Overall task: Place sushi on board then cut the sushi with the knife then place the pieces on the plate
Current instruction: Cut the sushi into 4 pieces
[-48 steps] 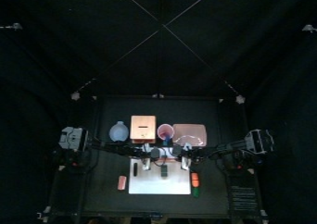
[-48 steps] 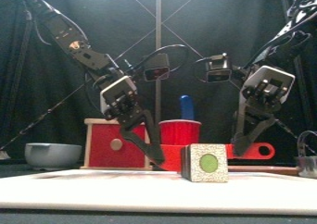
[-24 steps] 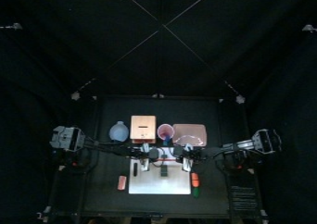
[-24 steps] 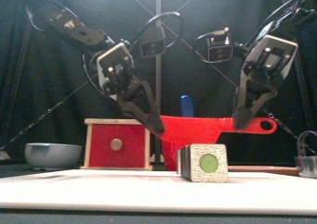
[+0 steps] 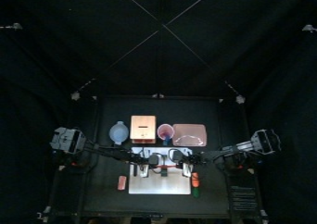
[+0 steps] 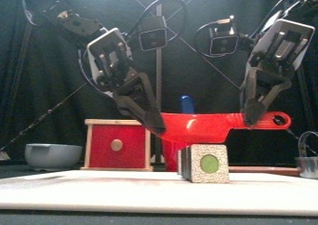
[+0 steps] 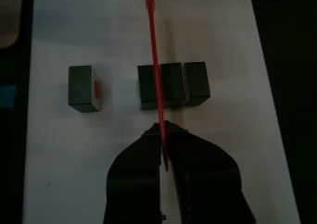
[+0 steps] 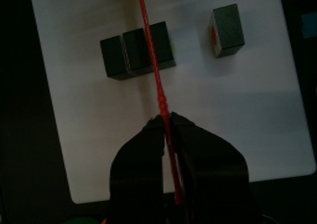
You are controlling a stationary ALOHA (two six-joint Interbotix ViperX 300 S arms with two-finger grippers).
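**Front view.** The left gripper (image 6: 158,128) and the right gripper (image 6: 252,117) both clench a flat red plastic toy knife (image 6: 211,126), one near each end. The knife hangs roughly level, clear above the dark green toy sushi roll (image 6: 207,164). The roll stands on the white cutting board (image 6: 99,187).

**Top view.** The flat pink tray (image 5: 190,132) lies behind the board, well apart from the sushi. No piece is on it.

**Left wrist view.** The jaws are pinched on the knife, which shows edge-on as a thin red line. One single block (image 7: 84,87) stands apart from a joined row of three. The line crosses the row, but whether it sits over a seam cannot be told.

**Right wrist view.** The jaws are likewise closed on the knife, and the line again passes over the row.

**Hazards.**
- A blade landing off the seam probably pushes or tips the row instead of splitting it.
- Uneven descent of the two arms may twist the knife out of one grip.
- A sliding row could knock the single block.
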